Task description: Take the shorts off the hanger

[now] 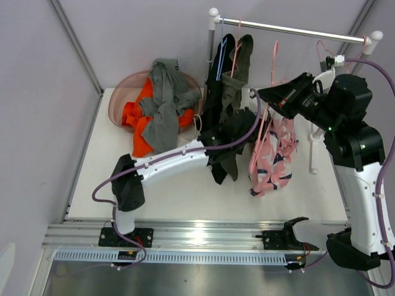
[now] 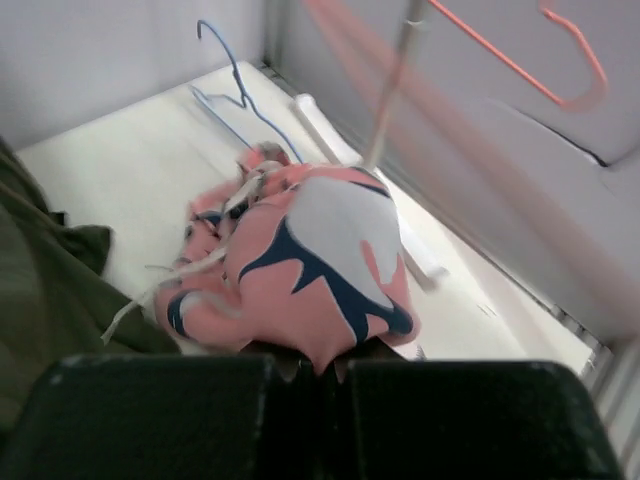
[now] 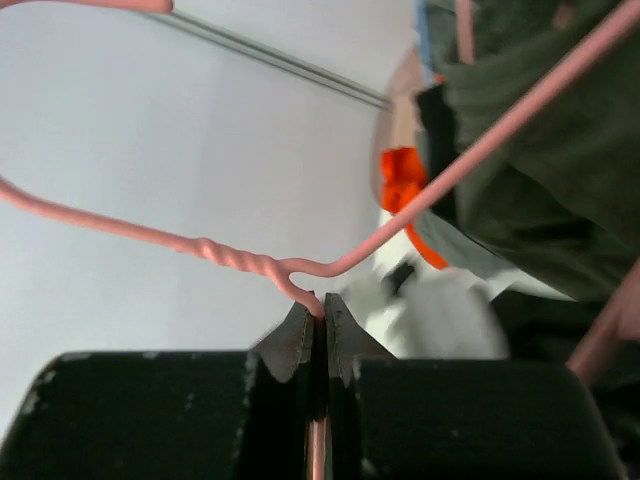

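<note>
- Your right end effector (image 3: 318, 322) is clamped tight on the wire of the pink hanger (image 3: 235, 257), just beside its twisted neck. Treat that arm as the anchor and hold it rigid.
- Your left end effector (image 2: 320, 368) is pinched together on a fold of the pink patterned shorts (image 2: 310, 255). They hang bunched under the hanger, just right of the olive shorts (image 1: 239, 68) on the rail (image 1: 296, 29). Whether the hem touches the tabletop (image 1: 179, 191) cannot be told.
- Draw the cloth down and sideways along the hanger's sloping arm so it slides off the end. A straight tug would probably only tighten it on the wire.
- Go slowly. The grip looks like a small fold of soft fabric, and it may slip out.
- Watch the loose white ties on the shorts, as they could catch on the wire.
- Your left forearm crosses in front of the olive shorts and the black shorts (image 1: 219, 71). Lift it clear as you pull so neither gets dragged.
- Once free, the basin (image 1: 117, 98) holding the orange shorts (image 1: 133, 114) seems the likely place to drop them.
</note>
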You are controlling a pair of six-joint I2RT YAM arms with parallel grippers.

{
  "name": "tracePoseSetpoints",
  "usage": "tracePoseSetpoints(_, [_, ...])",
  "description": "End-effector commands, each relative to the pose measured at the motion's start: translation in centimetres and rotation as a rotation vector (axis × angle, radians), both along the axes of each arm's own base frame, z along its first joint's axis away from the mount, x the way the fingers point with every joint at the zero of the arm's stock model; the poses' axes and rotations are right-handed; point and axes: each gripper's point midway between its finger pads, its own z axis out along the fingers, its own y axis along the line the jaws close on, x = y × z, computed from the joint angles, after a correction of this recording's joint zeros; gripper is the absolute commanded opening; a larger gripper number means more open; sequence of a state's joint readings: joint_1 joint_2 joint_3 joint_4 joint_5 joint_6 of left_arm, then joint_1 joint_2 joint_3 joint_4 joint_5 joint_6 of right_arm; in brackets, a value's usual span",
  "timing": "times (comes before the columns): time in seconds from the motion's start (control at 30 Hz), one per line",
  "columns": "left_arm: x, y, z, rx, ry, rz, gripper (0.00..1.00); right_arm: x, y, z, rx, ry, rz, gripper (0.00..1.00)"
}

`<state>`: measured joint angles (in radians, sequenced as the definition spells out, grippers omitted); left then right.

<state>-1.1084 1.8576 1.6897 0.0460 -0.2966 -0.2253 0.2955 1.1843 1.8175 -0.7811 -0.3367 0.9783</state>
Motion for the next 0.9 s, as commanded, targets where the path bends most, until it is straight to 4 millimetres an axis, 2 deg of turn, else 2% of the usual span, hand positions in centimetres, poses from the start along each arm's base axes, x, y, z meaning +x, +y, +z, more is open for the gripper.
tracePoseSetpoints(0.0, [4.4, 2.3, 0.7, 0.068, 0.04, 0.113, 0.0, -1.9, 0.0, 2.8, 0.046, -0.077, -0.002, 0.0])
tracePoseSetpoints(0.03, [4.2, 2.9, 1.7, 0.053, 0.035, 0.117, 0.0, -1.5, -0.2, 2.7, 0.025, -0.077, -0.022, 0.0])
tracePoseSetpoints(0.07, [3.7, 3.7, 0.2, 0.075, 0.055, 0.116, 0.0, -1.6, -0.9, 3.4, 0.004, -0.088, -0.042, 0.0])
tracePoseSetpoints(0.1, [3.0, 4.0, 1.4, 0.024, 0.041, 0.106, 0.0, -0.9, -1.1, 3.3, -0.019, -0.087, -0.054, 0.0])
tracePoseSetpoints(0.13, [1.5, 5.2, -4.4, 0.109, 0.103, 0.084, 0.0, 0.5, -1.2, 2.7, -0.058, -0.08, -0.064, 0.0])
tracePoseSetpoints(0.17, [-0.5, 6.5, -1.0, 0.023, 0.085, 0.062, 0.0, 1.2, -2.0, 2.9, -0.072, -0.085, -0.089, 0.0])
tracePoseSetpoints(0.2, [-1.6, 7.0, 0.2, -0.028, 0.069, 0.05, 0.0, 2.0, -2.4, 2.8, -0.081, -0.086, -0.099, 0.0])
tracePoseSetpoints(0.23, [-3.1, 8.4, -3.7, 0.035, 0.112, 0.044, 0.0, 3.5, -2.6, 2.0, -0.095, -0.067, -0.106, 0.0])
tracePoseSetpoints(0.27, [-5.1, 9.5, -0.9, -0.02, 0.089, 0.012, 0.0, 4.2, -2.8, 2.1, -0.091, -0.078, -0.092, 0.0])
tracePoseSetpoints(0.3, [-6.3, 10.2, -0.3, -0.023, 0.075, -0.006, 0.0, 5.4, -4.0, 1.9, -0.097, -0.075, -0.126, 0.0])
tracePoseSetpoints(0.37, [-9.2, 11.4, -0.7, 0.022, 0.032, -0.058, 0.0, 7.8, -4.9, 1.0, -0.116, -0.062, -0.146, 0.0])
tracePoseSetpoints(0.4, [-10.4, 12.9, 1.4, -0.016, -0.007, -0.076, 0.0, 8.6, -5.8, 1.4, -0.122, -0.074, -0.168, 0.0])
tracePoseSetpoints(0.47, [-12.2, 14.3, 2.3, -0.022, -0.018, -0.111, 0.0, 10.2, -6.7, 0.9, -0.142, -0.066, -0.184, 0.0])
tracePoseSetpoints(0.5, [-13.0, 15.9, 2.9, -0.045, -0.016, -0.114, 0.0, 11.9, -6.9, -0.3, -0.152, -0.04, -0.172, 0.0])
tracePoseSetpoints(0.57, [-13.6, 17.4, 3.6, -0.083, -0.01, -0.113, 0.0, 13.4, -8.3, -0.2, -0.161, -0.047, -0.2, 0.0])
tracePoseSetpoints(0.6, [-14.1, 18.7, 3.2, -0.092, -0.01, -0.117, 0.0, 14.8, -8.8, -1.1, -0.175, -0.03, -0.206, 0.0])
tracePoseSetpoints(0.63, [-14.4, 19.1, 3.1, -0.102, -0.008, -0.12, 0.0, 15.3, -9.4, -0.5, -0.177, -0.049, -0.219, 0.0])
tracePoseSetpoints(0.67, [-14.6, 19.4, 2.2, -0.093, -0.002, -0.122, 0.0, 15.8, -9.7, -0.4, -0.181, -0.054, -0.225, 0.0])
tracePoseSetpoints(0.7, [-14.9, 19.6, 1.3, -0.084, 0.004, -0.136, 0.0, 17.2, -10.1, -1.2, -0.184, -0.033, -0.23, 0.0])
tracePoseSetpoints(0.73, [-15.1, 20.0, 0.8, -0.084, 0.007, -0.14, 0.0, 17.6, -10.2, -1.0, -0.179, -0.039, -0.226, 0.0])
tracePoseSetpoints(0.77, [-15.3, 20.1, 0.3, -0.084, 0.019, -0.145, 0.0, 17.6, -10.6, 0.5, -0.178, -0.078, -0.238, 0.0])
tracePoseSetpoints(0.8, [-15.4, 20.1, -0.1, -0.085, 0.025, -0.148, 0.0, 17.9, -10.7, 0.9, -0.176, -0.087, -0.241, 0.0])
tracePoseSetpoints(0.83, [-15.6, 20.3, -1.4, -0.067, 0.038, -0.151, 0.0, 18.8, -10.9, 0.5, -0.167, -0.074, -0.245, 0.0])
tracePoseSetpoints(0.87, [-15.7, 20.3, -1.7, -0.069, 0.05, -0.15, 0.0, 18.9, -11.2, 1.3, -0.159, -0.095, -0.251, 0.0])
